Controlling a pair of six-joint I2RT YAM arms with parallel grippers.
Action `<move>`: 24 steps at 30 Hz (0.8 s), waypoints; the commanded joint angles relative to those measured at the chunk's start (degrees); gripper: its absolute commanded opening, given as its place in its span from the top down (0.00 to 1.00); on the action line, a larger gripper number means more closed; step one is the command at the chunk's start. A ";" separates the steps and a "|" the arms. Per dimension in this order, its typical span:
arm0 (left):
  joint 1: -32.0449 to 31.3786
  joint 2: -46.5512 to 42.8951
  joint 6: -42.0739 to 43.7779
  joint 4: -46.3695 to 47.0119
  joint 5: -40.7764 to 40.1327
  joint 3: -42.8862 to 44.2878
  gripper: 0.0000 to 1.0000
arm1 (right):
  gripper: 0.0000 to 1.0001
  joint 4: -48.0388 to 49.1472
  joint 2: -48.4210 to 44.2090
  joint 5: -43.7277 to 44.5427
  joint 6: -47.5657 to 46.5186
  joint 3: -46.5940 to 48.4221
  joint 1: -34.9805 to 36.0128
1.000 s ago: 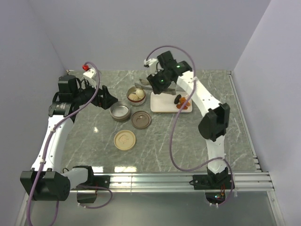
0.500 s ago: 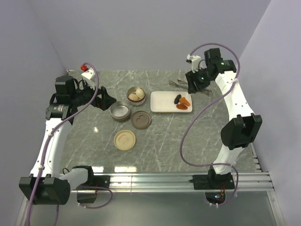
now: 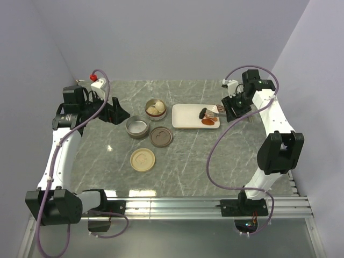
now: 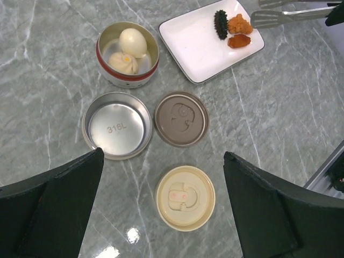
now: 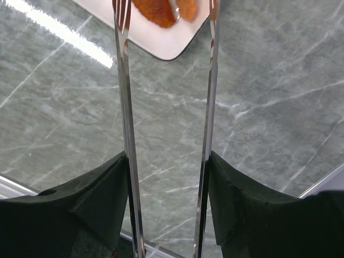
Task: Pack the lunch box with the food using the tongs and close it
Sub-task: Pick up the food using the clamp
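Noting the right gripper (image 5: pixel 167 183) first: its jaws grasp the tongs (image 5: pixel 124 107), one silver arm lying against each finger, tips reaching the corner of the white plate (image 4: pixel 196 51). On that plate we see a black lump (image 4: pixel 220 24) beside two orange chunks (image 4: pixel 239 24). Two pale balls (image 4: pixel 133 42) sit in the red-banded tin (image 4: pixel 126 80). Left gripper (image 3: pixel 117 113) hangs released, jaws wide apart, near the empty steel tin (image 4: pixel 117 126); a brown lid (image 4: pixel 181 118) and a cream lid (image 4: pixel 185 197) lie loose on the table (image 3: pixel 188 161) beside it.
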 commanded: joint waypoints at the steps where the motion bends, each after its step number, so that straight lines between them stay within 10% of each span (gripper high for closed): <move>1: 1.19 -0.97 -0.87 -0.14 2.65 1.89 0.01 | 0.37 4.53 -0.18 1.22 -0.66 0.66 -0.27; 24: 1.90 -0.80 -0.96 0.56 1.25 0.74 0.01 | 0.35 6.46 7.56 1.22 -2.68 1.02 0.08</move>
